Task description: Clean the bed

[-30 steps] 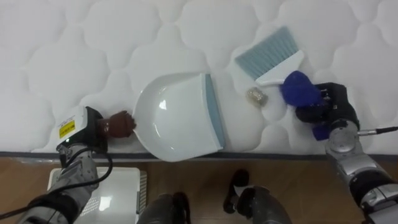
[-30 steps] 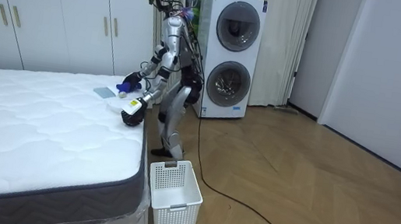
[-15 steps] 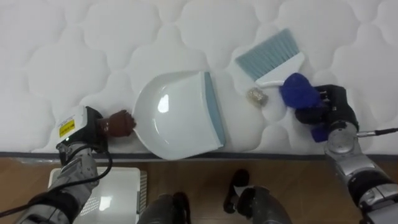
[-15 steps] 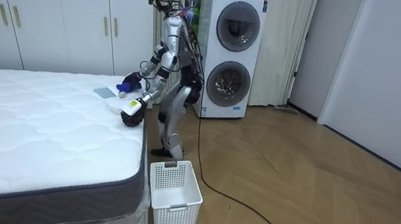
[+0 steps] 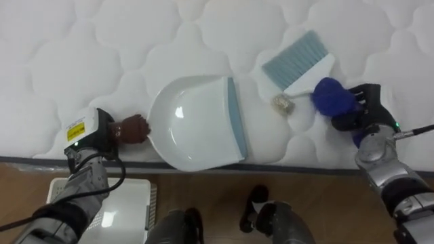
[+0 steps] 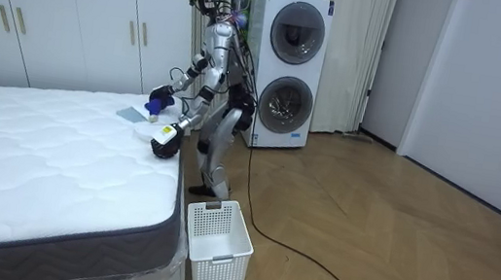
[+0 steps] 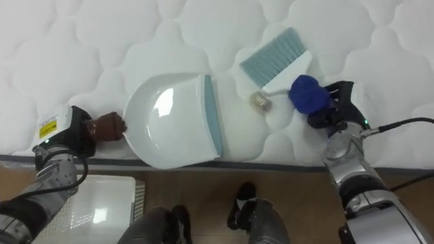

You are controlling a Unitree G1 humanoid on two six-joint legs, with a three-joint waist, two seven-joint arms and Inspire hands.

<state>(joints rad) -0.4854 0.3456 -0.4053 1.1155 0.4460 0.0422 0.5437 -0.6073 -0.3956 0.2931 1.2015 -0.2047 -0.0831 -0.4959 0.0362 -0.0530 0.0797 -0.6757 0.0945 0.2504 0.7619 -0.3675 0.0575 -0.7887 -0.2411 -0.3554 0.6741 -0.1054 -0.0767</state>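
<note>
Slightly higher than a second ago, our right hand wraps its fingers round the blue handle of the brush, bristles down on the bed. Our left hand has its fingers clamped on the handle of the dustpan, which lies flat at the near edge, a crumpled scrap just right of it.

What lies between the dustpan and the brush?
A small crumpled scrap on the mattress, nearer the brush than the dustpan, seen in both eye views.
</note>
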